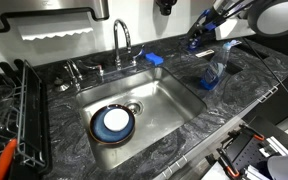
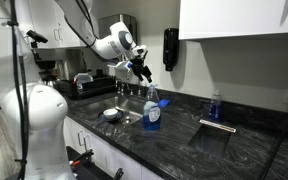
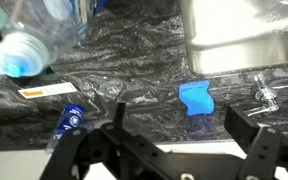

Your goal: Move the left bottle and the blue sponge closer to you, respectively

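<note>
Open air below end effector [image 3: 174, 110]; bare surface [image 3: 134, 60] betw. blue sponge [image 3: 196, 98] under it & left bottle [image 3: 29, 50] off 1 side; faucet handle [image 3: 266, 95] close on other.

In the wrist view, the small clear plastic bottle with a blue lower part [image 3: 29, 45] is blurred, and the top and left edges cut it. The steel sink basin [image 3: 244, 40] is cut by the top and right edges. The black gripper [image 3: 174, 112] is cut off by the bottom edge. A small blue object [image 3: 72, 118] on the dark marbled counter [image 3: 134, 60] is too blurred to name. In an exterior view the black wire dish rack [image 1: 24, 110] is cut by the left edge.
</note>
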### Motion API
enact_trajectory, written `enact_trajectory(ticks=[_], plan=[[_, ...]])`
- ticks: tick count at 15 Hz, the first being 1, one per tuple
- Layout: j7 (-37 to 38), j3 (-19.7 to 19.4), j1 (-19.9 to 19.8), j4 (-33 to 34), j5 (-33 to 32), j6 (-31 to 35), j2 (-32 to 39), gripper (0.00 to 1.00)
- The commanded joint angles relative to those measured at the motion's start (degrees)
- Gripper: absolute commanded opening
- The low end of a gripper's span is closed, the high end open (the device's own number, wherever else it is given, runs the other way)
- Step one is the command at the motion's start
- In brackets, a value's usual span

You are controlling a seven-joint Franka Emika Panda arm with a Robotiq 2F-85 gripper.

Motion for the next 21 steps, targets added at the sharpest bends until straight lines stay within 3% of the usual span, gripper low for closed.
enact_trajectory(ticks=[1,3,4,9,11,16,21], plan=[[-1.49,1.43,-2.30,6.55,-9.00,8.57,10.73,1.00],[-1.69,0.58,-1.35,9.50,-12.07,9.99,15.06,1.00],[-0.23,0.35,-0.78,5.17,-9.73,8.63,9.87,1.00],[-0.55,0.35,-0.78,8.99,-11.11,9.29,14.70,1.00],[-5.45,0.60,-0.52,10.31,-8.21,13.22,18.04,1.00],[-12.03,1.18,-0.64,12.67,-8.37,22.50,24.34,1.00],[-18.59,3.27,-2.13,16.03,-4.89,25.69,29.68,1.00]])
